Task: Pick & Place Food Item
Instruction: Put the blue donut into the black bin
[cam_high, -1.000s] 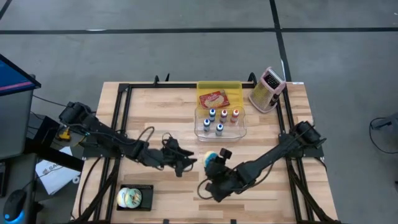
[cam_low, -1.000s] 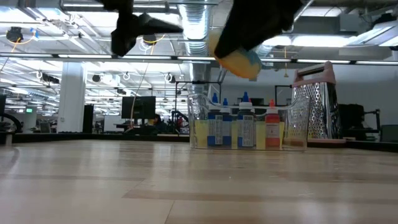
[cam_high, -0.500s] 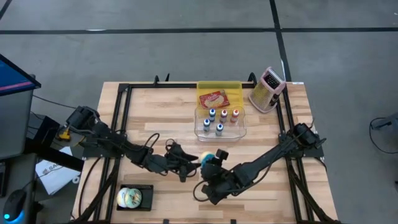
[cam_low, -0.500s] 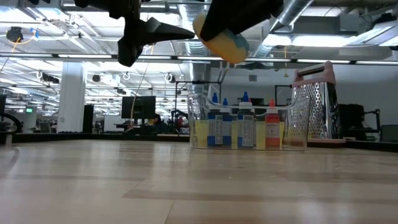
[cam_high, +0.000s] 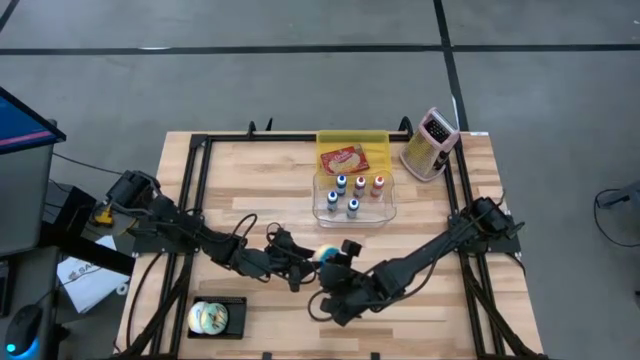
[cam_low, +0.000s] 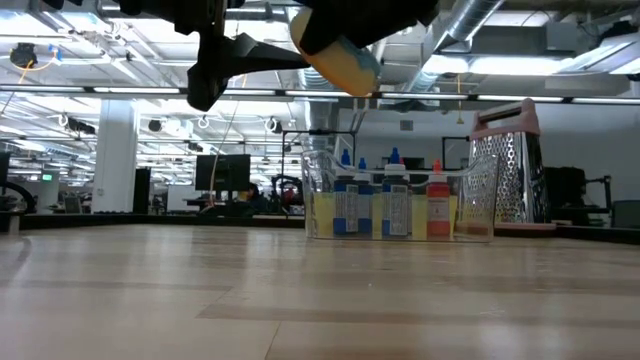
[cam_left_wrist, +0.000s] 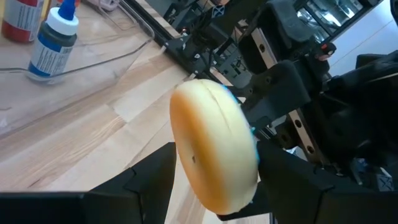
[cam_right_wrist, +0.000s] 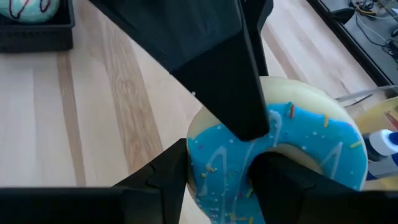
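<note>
1. We hold the donut (cam_high: 328, 253) in the right hand (cam_high: 335, 262), fingers clamped through its hole and over its rim, above the worktop (cam_high: 420, 300) at the centre of the high view.
2. Our left hand (cam_high: 305, 262) waits just left of it, fingers part open and not yet closed, around the donut's rim.
3. For a clean handover, we should close the left hand squarely on the rim before the right lets go.
4. The tray (cam_high: 218, 318) at lower left looks like the goal.
</note>
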